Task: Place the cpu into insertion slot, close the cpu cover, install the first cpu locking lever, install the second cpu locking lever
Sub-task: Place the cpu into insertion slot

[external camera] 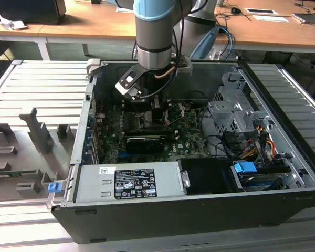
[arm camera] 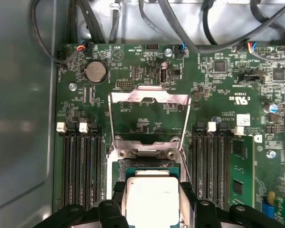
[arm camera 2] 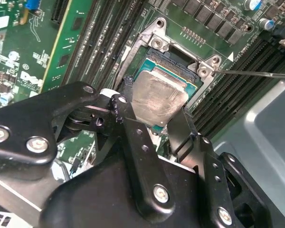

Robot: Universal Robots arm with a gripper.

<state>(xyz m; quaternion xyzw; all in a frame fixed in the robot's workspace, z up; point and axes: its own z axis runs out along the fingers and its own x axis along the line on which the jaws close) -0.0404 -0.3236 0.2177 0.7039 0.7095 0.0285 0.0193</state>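
Note:
The cpu (arm camera: 152, 199), a pale silver square, sits between my gripper's (arm camera: 153, 190) black fingers (arm camera: 118, 202), directly over the insertion slot (arm camera: 147, 166). In the second wrist view the cpu (arm camera 2: 159, 97) is gripped on two opposite edges by the gripper (arm camera 2: 154, 99) and hangs low over the slot (arm camera 2: 173, 69); I cannot tell whether it is seated. The cpu cover (arm camera: 149, 99) stands open, swung back from its hinge. A thin locking lever (arm camera 2: 256, 73) sticks out sideways. In the exterior view the gripper (external camera: 147, 105) reaches down onto the motherboard inside the case.
Memory slots (arm camera: 80, 166) flank the socket on both sides. Cables (arm camera: 180, 28) run along the board's edge. In the case, a grey power-supply box (external camera: 128, 181) lies at the front and a drive cage (external camera: 236, 113) on the exterior view's right. A grey fixture tray (external camera: 26, 152) lies outside.

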